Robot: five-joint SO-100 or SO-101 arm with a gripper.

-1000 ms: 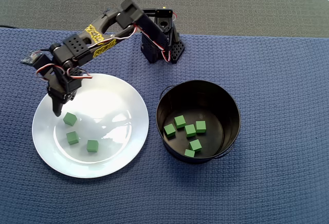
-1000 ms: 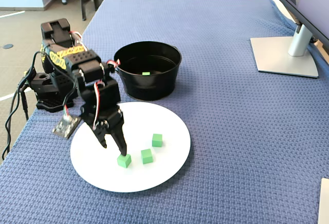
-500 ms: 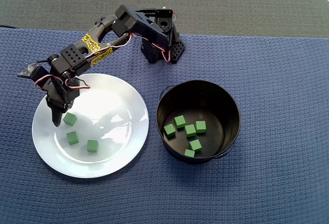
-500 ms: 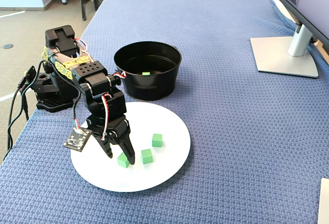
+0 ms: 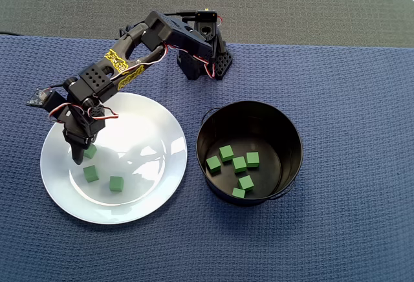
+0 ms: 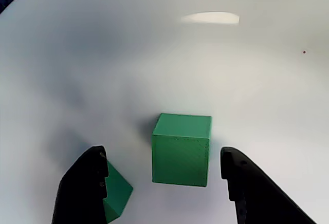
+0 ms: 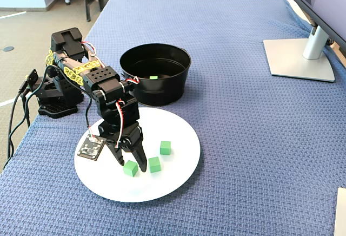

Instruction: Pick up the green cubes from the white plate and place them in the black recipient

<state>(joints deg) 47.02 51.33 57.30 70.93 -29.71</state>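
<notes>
1. Blue woven cloth covers the tabletop (image 5: 349,101).
2. Since a second ago, the gripper (image 6: 169,183) has descended onto the white plate (image 5: 162,133); its open jaws now straddle one green cube (image 6: 181,148), holding nothing.
3. Two more cubes (image 5: 116,183) remain on the plate; six lie in the black pot (image 5: 291,133).

Overhead looks straight down; fixed from the side; wrist close over white plate (image 6: 247,70)

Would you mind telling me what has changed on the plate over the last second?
The tool has come down and forward over the white plate, and its open fingers now straddle one green cube, not yet gripped. The three cubes on the plate and the six in the black pot have not moved.
</notes>
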